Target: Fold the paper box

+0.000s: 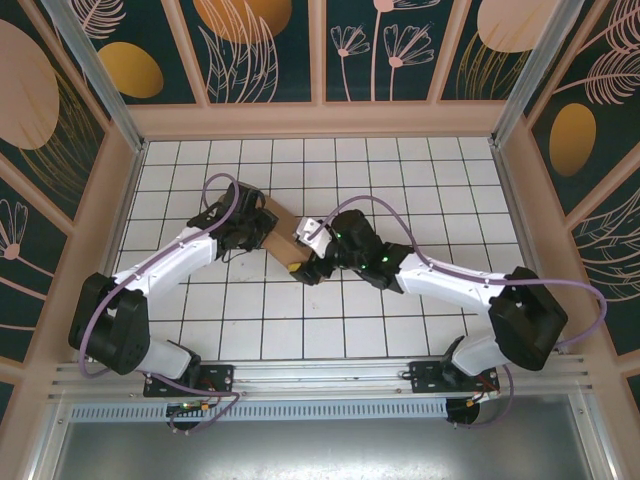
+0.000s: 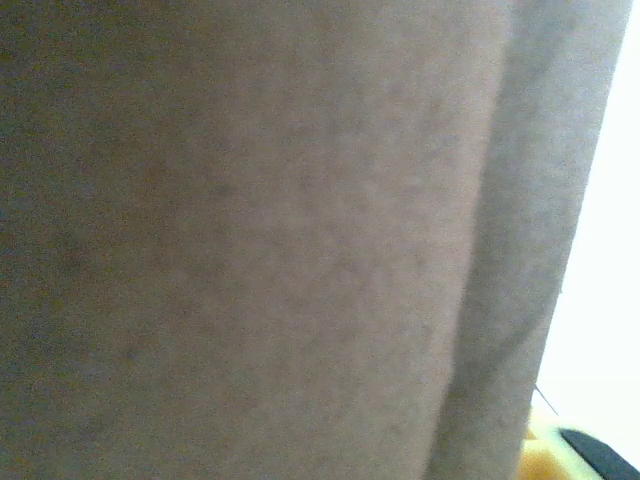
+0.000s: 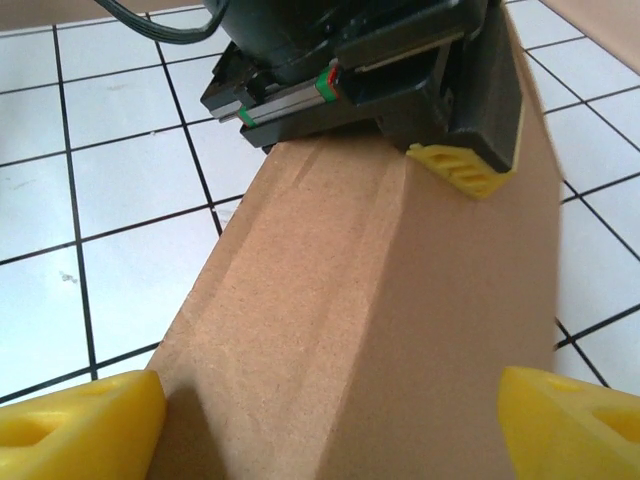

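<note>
Left gripper (image 1: 251,228) pinches one end of plain brown cardboard box (image 1: 283,238); right gripper (image 3: 325,425) spread astride the other.

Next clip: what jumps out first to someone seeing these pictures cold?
The brown paper box sits near the middle of the white tiled table, with both arms meeting at it. The left gripper clamps its far end, one yellow pad pressed on the cardboard. The right gripper is open, its yellow fingertips standing wide on either side of the near end.
</note>
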